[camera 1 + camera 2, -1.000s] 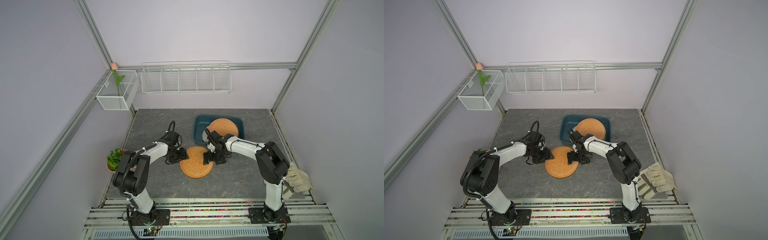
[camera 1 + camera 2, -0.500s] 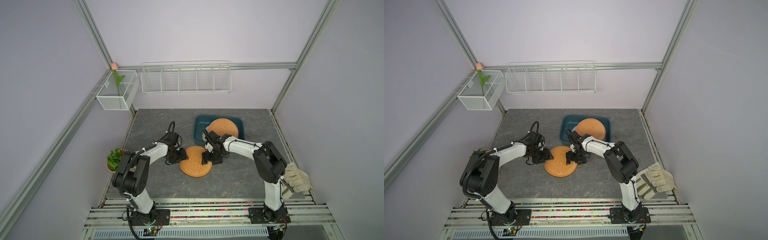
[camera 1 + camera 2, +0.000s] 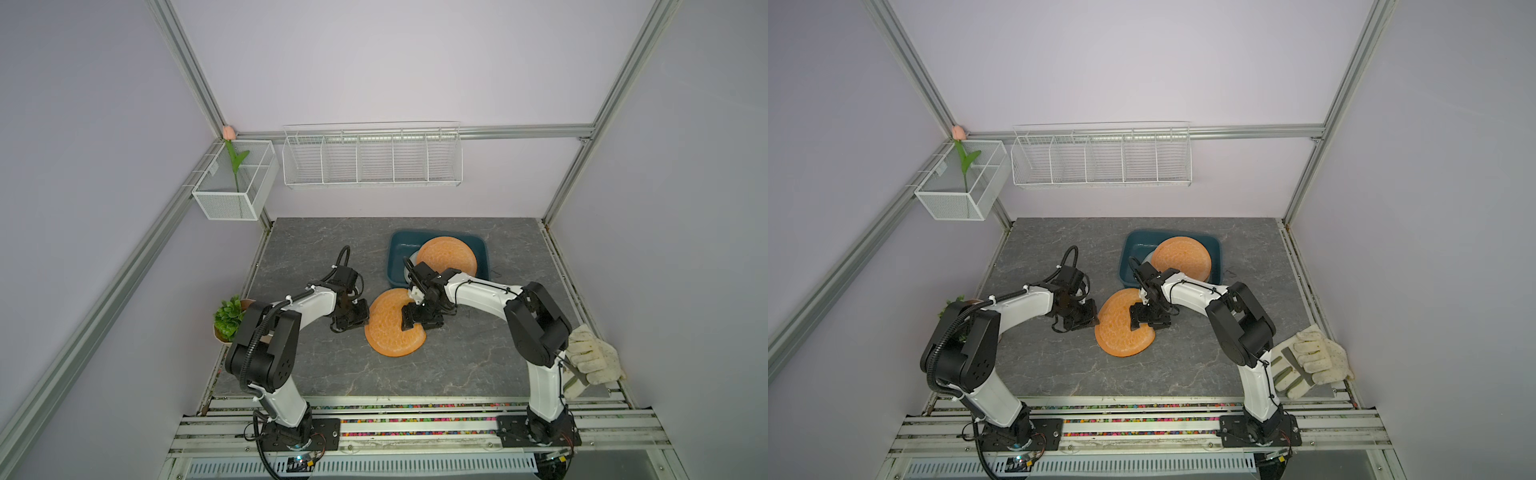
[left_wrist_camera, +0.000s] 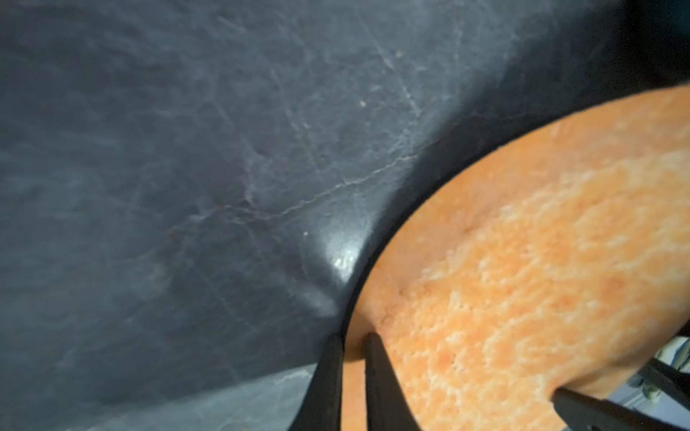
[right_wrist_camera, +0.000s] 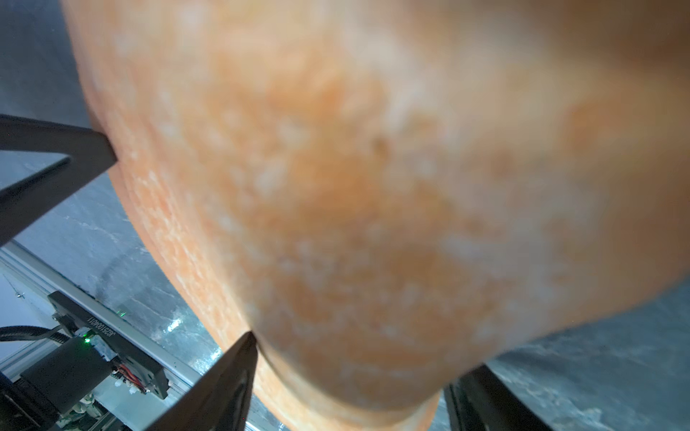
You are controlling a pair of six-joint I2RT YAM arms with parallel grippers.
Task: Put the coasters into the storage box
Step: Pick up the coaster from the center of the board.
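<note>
This is a robotics lab test cell, not a home or a shop. Aluminium posts [image 3: 193, 79] frame plain lilac wall panels [image 3: 395, 62] on three sides, boxing in a grey stone-look surface [image 3: 316, 249]. Along the lower edge of the frame, a left arm [image 3: 309, 303] and a right arm [image 3: 478, 291] are bolted to slotted metal rails [image 3: 415, 419], with loose cables and a green-lit electronics module [image 5: 86, 339] there. Homely bits sit around the edges (a wire basket [image 3: 372, 160] at upper centre, a fake tulip [image 3: 235, 162] at upper left, a potted plant [image 3: 227, 318] at the left).
</note>
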